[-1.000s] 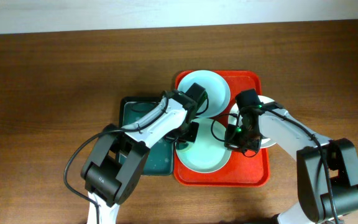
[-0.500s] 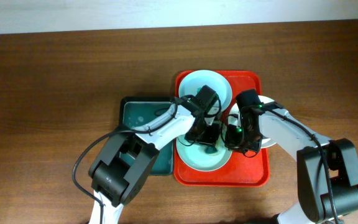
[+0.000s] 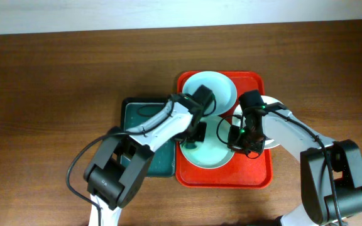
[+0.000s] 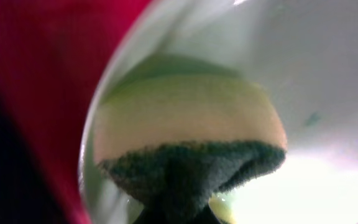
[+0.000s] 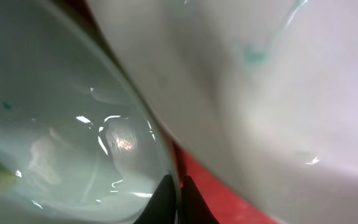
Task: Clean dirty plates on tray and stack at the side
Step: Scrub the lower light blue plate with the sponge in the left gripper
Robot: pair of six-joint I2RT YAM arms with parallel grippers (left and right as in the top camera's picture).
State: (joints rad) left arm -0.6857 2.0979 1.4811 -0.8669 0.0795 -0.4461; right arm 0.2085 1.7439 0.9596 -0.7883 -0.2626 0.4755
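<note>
The red tray [image 3: 256, 176] holds three pale plates. The front plate [image 3: 213, 152] lies at the tray's front left; it also shows in the left wrist view [image 4: 328, 93] and right wrist view [image 5: 55, 124]. My left gripper [image 3: 197, 135] is shut on a yellow-and-dark-green sponge [image 4: 185, 134] pressed onto this plate near its left rim. My right gripper [image 5: 174, 193] is shut on this plate's right rim, also seen overhead [image 3: 239, 139]. A second plate [image 3: 220, 88] sits at the back. A third plate [image 3: 270, 107] with a teal smear [image 5: 253, 53] lies right, mostly under my right arm.
A dark green tray [image 3: 134, 116] lies on the brown wooden table [image 3: 55, 94] just left of the red tray, partly under my left arm. The red tray's floor shows between two plates in the right wrist view [image 5: 222, 196].
My left gripper with the sponge swept right across the front plate, then back to its left side. My right gripper has held the plate's rim without moving.
</note>
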